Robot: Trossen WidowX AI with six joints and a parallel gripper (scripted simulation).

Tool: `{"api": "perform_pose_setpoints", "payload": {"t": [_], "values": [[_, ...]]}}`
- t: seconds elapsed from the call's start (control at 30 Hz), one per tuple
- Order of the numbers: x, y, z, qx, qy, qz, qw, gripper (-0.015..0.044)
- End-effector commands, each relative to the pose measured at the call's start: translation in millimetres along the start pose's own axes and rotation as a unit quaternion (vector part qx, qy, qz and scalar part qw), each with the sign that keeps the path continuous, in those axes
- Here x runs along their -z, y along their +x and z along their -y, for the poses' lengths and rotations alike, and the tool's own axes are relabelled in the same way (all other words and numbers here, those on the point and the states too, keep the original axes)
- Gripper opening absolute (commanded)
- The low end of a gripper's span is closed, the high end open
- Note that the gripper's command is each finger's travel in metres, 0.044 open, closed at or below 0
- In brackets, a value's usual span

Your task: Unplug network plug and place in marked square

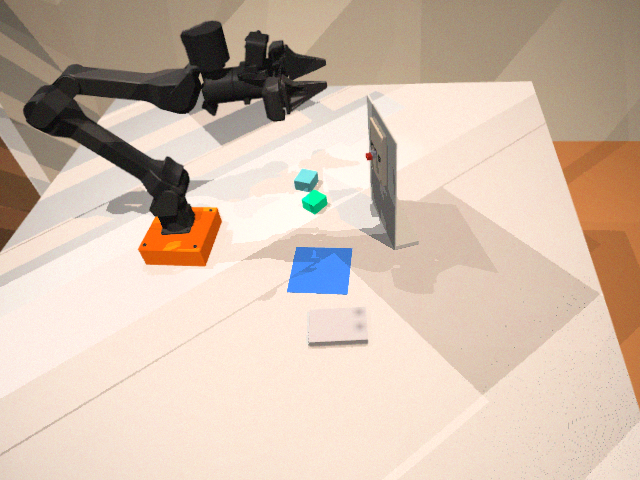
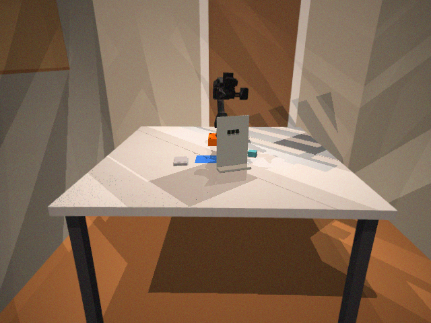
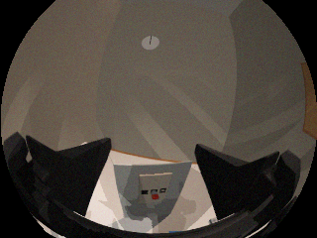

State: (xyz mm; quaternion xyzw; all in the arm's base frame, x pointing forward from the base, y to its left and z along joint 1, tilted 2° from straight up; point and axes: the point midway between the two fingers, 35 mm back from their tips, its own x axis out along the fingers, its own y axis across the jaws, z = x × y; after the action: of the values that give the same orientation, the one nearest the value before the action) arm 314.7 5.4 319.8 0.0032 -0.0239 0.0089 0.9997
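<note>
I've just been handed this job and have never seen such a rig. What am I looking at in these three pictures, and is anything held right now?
One black arm stands on an orange base. Its end effector is open, holding nothing, up in the air short of the upright grey panel. The top view looks down from above, the exterior view faces the panel's back, and the wrist view looks out between the fingers. The red plug sits in the panel. On the table: two small cubes, the blue square, a pale flat block.

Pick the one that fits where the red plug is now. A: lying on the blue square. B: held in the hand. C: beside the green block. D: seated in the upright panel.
D: the red plug sits in the upright panel, the open hand well away.
</note>
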Motion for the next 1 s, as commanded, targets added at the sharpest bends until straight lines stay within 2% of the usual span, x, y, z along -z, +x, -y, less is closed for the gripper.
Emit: {"api": "perform_pose_setpoints", "payload": {"t": [0.0,0.27,0.3,0.63,0.97], "values": [[1,0,0,-0.001,0.003,0.0,1.0,0.0374],[27,18,9,-0.037,0.126,-0.001,0.991,0.0164],[31,19,11,-0.041,0.142,-0.002,0.989,0.0156],[70,26,27,-0.088,0.304,-0.022,0.948,0.0156],[108,15,43,-0.125,0.454,-0.059,0.88,0.0156]]}}
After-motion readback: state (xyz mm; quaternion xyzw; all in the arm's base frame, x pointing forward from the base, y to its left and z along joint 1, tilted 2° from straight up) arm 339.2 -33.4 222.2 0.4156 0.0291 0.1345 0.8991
